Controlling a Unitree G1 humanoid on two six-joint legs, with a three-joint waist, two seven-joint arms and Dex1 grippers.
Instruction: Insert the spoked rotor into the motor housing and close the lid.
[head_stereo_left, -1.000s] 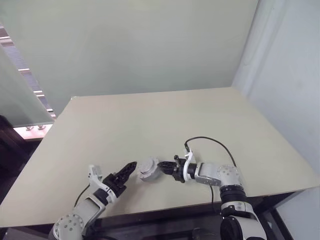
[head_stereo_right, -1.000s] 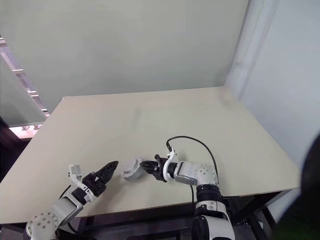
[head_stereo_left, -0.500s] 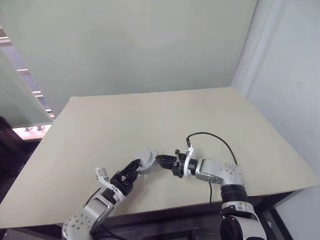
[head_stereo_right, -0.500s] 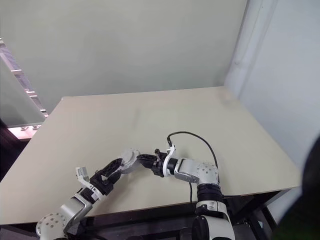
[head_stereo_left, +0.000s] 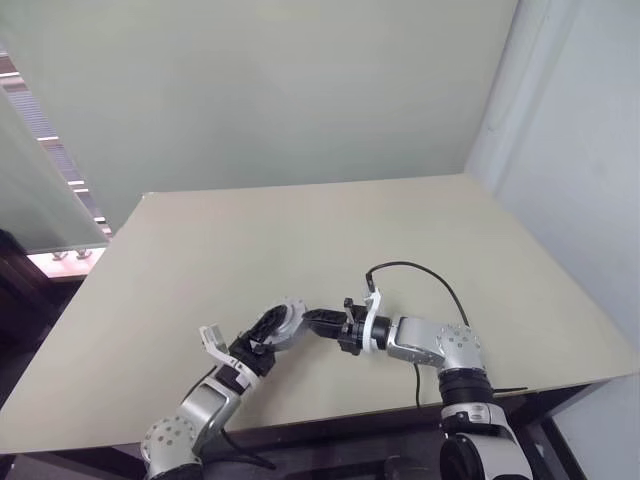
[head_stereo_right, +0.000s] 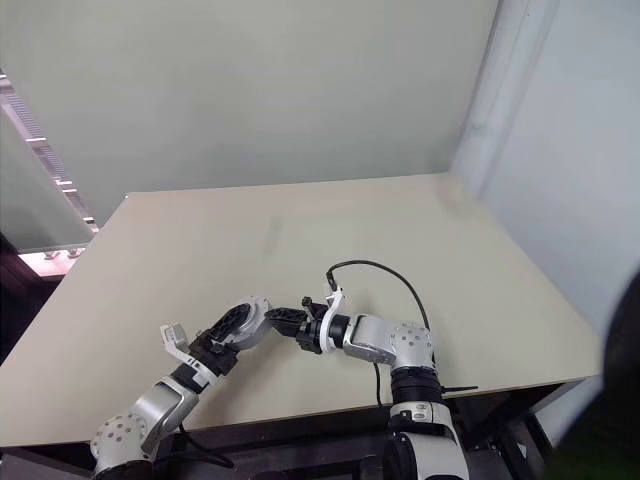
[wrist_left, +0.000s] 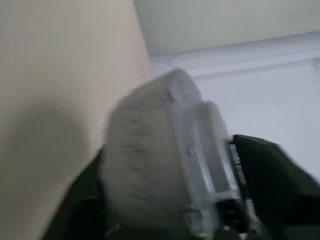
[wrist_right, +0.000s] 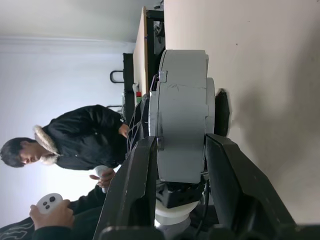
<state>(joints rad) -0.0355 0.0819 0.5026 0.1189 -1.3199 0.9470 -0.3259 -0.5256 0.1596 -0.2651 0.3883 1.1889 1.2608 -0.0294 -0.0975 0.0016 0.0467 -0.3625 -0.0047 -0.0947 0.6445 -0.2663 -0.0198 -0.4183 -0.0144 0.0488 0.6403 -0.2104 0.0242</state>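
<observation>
Right wrist view put the motor housing (wrist_right: 181, 115), a thick grey round body, squarely between the right gripper's two black fingers (wrist_right: 131, 192), which pressed on its two flat sides. From the left eye view, that right gripper (head_stereo_left: 318, 322) reached leftward near the front edge of the counter (head_stereo_left: 330, 230) with the housing held up off the surface. The left gripper (head_stereo_left: 268, 330) came at the same piece from the other side, and its fingers (wrist_left: 272, 170) stood on either side of the blurred grey body in the left wrist view; whether they actually clamped it I could not tell, as that picture was smeared. Whether the rotor or the lid sat in the grey body was not visible. Farther back the pale counter ran to a plain wall. Beyond the counter's edge in the right wrist view, a person (wrist_right: 80, 142) in a dark jacket held a white controller (wrist_right: 49, 202).
</observation>
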